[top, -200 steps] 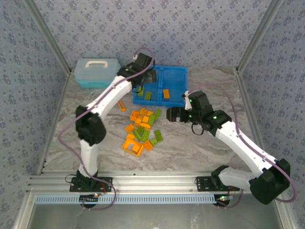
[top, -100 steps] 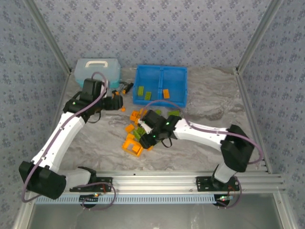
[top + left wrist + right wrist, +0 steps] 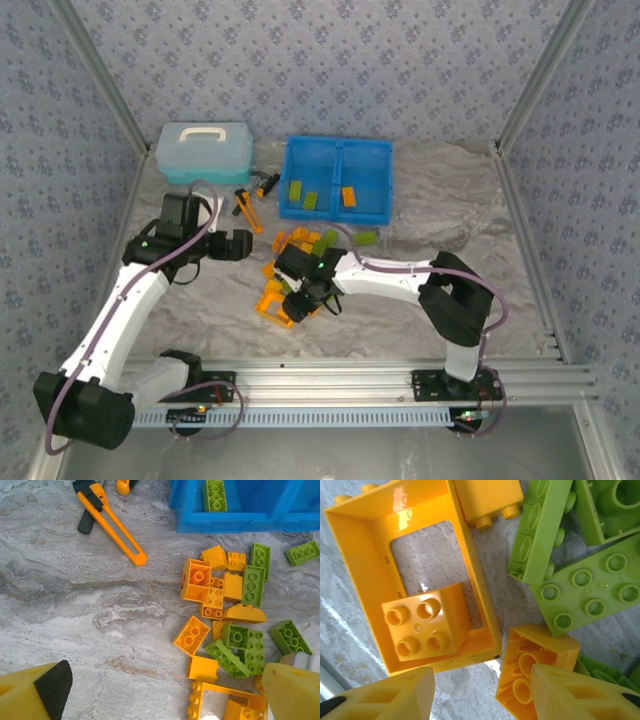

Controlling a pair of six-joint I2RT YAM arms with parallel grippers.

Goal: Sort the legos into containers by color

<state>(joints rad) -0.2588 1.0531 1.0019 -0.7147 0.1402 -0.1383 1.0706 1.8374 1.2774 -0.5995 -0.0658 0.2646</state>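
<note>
My left pincer (image 3: 236, 243) hangs spread wide and empty over the bench (image 3: 450, 200) beside the legos (image 3: 305, 262); they lie heaped mid-bench near the bin (image 3: 336, 216), which has a few greens in its left half and one orange in its right. My right pincer (image 3: 482, 682) is low over the heap's near edge, part spread, pinching nothing, with an upturned orange brick (image 3: 532, 655) by one finger. The bricks look light, stiff and slick; I judge flat opposite side walls the place to nip, not the studs, and the hollow frame (image 3: 360, 565) by one rail.
</note>
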